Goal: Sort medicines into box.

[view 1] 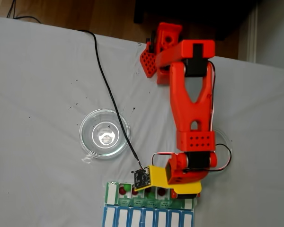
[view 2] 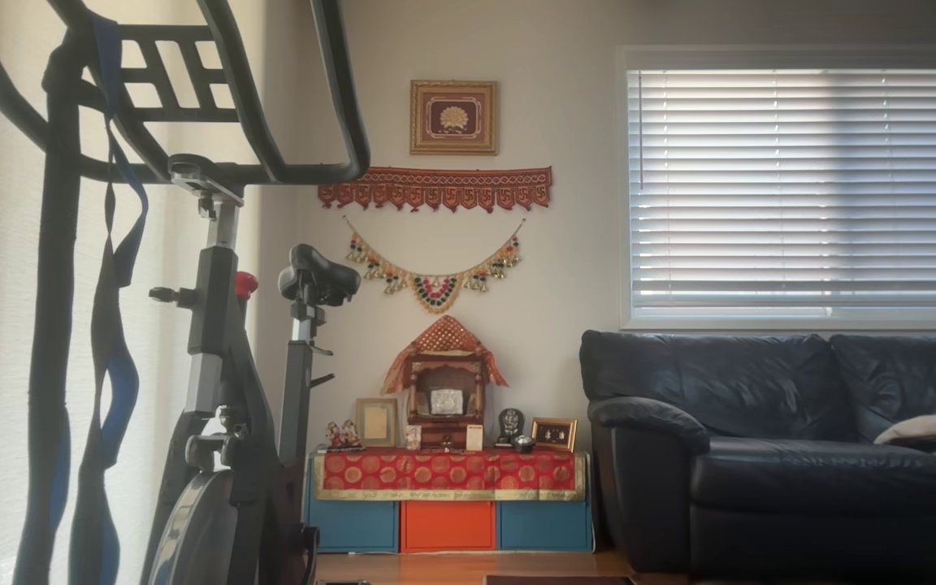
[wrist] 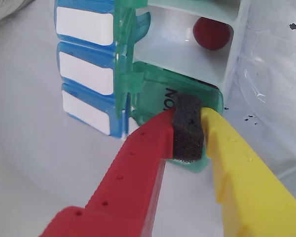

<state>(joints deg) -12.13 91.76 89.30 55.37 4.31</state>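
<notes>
The tool (wrist: 188,129) has its red and yellow fingers nearly together, the black foam pad pressing a translucent green lid (wrist: 158,94) of the box (view 1: 149,198), gripping nothing. A dark red ball (wrist: 212,33) lies in the open compartment at 12 o'clock. Such balls look light, hard and prone to roll; pinch across the middle.

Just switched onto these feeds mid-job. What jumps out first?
In the wrist view, the claw, one finger red and one yellow, holds nothing, its black foam pad over a green lid marked MON; a red ball sits in the open compartment behind it. In the fixed view, the red arm reaches down to the box at the bottom edge, beside an empty glass dish.
</notes>
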